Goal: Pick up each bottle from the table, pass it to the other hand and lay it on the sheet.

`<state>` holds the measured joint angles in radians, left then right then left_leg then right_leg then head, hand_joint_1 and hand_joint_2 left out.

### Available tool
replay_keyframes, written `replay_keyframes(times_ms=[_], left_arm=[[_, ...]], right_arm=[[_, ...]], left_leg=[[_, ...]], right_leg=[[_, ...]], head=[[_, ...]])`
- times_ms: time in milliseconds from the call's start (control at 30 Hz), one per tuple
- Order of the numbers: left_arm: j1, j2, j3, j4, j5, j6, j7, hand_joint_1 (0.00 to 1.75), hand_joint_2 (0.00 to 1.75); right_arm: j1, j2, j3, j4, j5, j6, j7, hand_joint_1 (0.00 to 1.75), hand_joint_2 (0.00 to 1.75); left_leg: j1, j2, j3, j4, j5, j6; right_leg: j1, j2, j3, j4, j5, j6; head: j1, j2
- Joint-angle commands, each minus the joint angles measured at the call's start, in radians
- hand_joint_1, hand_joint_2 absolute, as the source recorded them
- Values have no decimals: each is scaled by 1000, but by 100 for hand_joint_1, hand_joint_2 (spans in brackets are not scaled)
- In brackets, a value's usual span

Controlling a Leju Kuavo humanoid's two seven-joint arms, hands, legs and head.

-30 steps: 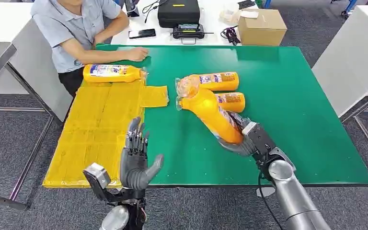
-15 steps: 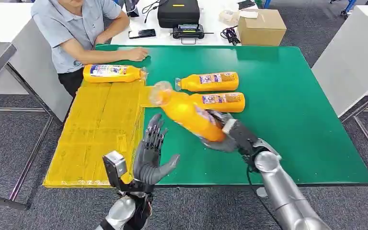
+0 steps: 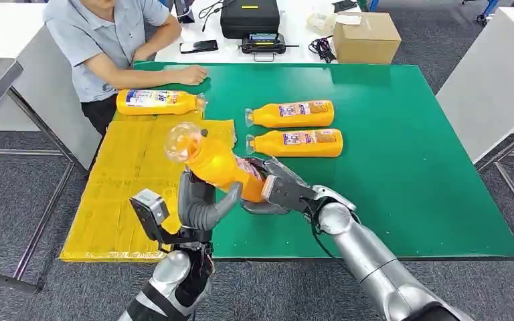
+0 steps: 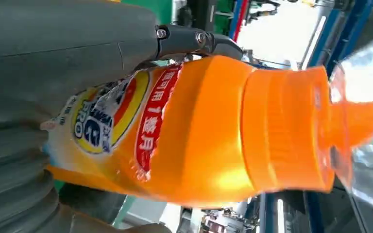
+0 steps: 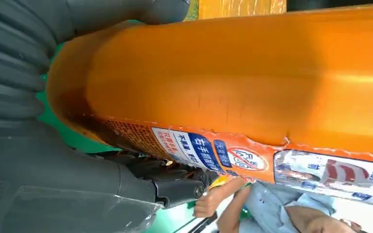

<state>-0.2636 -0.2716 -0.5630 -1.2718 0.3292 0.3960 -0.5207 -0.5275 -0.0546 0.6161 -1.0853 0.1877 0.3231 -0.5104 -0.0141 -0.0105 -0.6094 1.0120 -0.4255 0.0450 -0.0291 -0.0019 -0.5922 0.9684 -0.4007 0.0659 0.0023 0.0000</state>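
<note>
Mid-handover above the table's (image 3: 401,194) near edge, beside the sheet (image 3: 134,180): orange bottle (image 3: 221,164) gripped at its base by right hand (image 3: 278,190), left hand (image 3: 201,204) curling around the body to take over. Two more bottles (image 3: 294,128) waiting mid-table, one already laid at the sheet's far edge.

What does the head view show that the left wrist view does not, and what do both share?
Head view alone: the yellow sheet with one bottle lying on it, two more bottles on the green table, a seated person, and the right hand.
Left wrist view alone: the held bottle's label print up close.
Both: the left hand on the orange held bottle.
</note>
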Motion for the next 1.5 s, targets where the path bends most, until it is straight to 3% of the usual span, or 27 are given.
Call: replay_keyframes(times_ms=[33, 367, 400, 433, 467, 533, 567, 600, 633, 800, 1133, 1367, 1467, 1500], left_arm=[[-48, -4, 23, 48, 21, -11, 15, 0, 175], [-45, 9, -7, 19, 50, -53, 17, 0, 175], [-45, 10, -8, 22, 50, -55, 18, 7, 175], [-48, 15, -16, 30, 43, -61, 15, 159, 175], [-48, 15, -17, 35, 42, -62, 14, 175, 175], [-48, 12, -14, 55, 37, -63, 10, 175, 175], [-50, 12, -13, 66, 20, -53, -2, 175, 175], [-53, 13, -13, 73, 1, -39, -15, 175, 175], [-53, 13, -11, 74, -17, -25, -29, 175, 175], [-60, 44, -14, 61, -167, 86, -70, 175, 175], [-25, 75, 7, -3, -250, 85, -52, 175, 175], [-27, 81, 10, -3, -278, 101, -55, 175, 175], [-47, 96, 9, 28, -524, 300, -78, 175, 175], [-35, 73, 124, 35, -702, 302, -71, 175, 175]], right_arm=[[-58, 0, 75, 36, -8, 1, -7, 175, 175], [-93, 11, 100, 89, -17, 15, -10, 175, 175], [-93, 12, 102, 93, -19, 14, -12, 175, 175], [-94, 11, 104, 95, -20, 14, -13, 175, 175], [-95, 11, 104, 96, -22, 14, -13, 175, 175], [-97, 13, 97, 105, -36, 21, -9, 175, 175], [-96, 16, 89, 109, -46, 21, -5, 145, 175], [-95, 18, 84, 113, -51, 20, -2, 35, 175], [-92, 23, 71, 120, -64, 18, 4, 0, 175], [-65, 29, 28, 154, -54, -63, 22, 0, 175], [-43, 42, -89, 244, -25, -178, 43, 0, 175], [-45, 38, -95, 256, -13, -182, 36, 0, 175], [-29, 44, -129, 253, 11, -211, 19, 0, 175], [-24, 41, -138, 253, 22, -230, 8, 0, 175]], left_leg=[[1, 2, 2, 0, -1, -2], [2, 3, 2, 2, -2, -3], [1, 3, 2, 1, -2, -3], [1, 2, 1, 1, -1, -2], [2, 3, 3, 1, -2, -3], [1, 2, 2, 0, -1, -2], [1, 2, 1, 0, -1, -2], [2, 3, 3, 1, -2, -3], [1, 2, 2, 0, -1, -2], [2, 2, 3, 0, -1, -3], [2, 1, 3, -1, -1, -3], [1, 2, 2, 0, -1, -2], [2, 2, 4, 0, -2, -4], [2, 1, 4, 0, -2, -3]], right_leg=[[1, 2, 1, 0, -1, -2], [2, 2, 2, 1, -1, -4], [2, 2, 1, 1, -1, -3], [1, 2, 1, 0, 0, -2], [2, 2, 2, 0, -1, -4], [1, 2, 2, 0, -1, -3], [1, 1, 1, 0, 0, -2], [2, 2, 2, 0, -1, -3], [1, 1, 2, 0, -1, -2], [2, 1, 2, -1, -1, -3], [2, 0, 3, -1, -1, -3], [1, 1, 2, -1, 0, -2], [3, 2, 4, -1, -1, -4], [2, 1, 3, -1, -1, -4]], head=[[0, 0], [0, 0], [0, 0], [0, 0], [0, 0], [0, 0], [0, 0], [0, 0], [0, 0], [0, 0], [0, 0], [0, 0], [0, 0], [0, 0]])
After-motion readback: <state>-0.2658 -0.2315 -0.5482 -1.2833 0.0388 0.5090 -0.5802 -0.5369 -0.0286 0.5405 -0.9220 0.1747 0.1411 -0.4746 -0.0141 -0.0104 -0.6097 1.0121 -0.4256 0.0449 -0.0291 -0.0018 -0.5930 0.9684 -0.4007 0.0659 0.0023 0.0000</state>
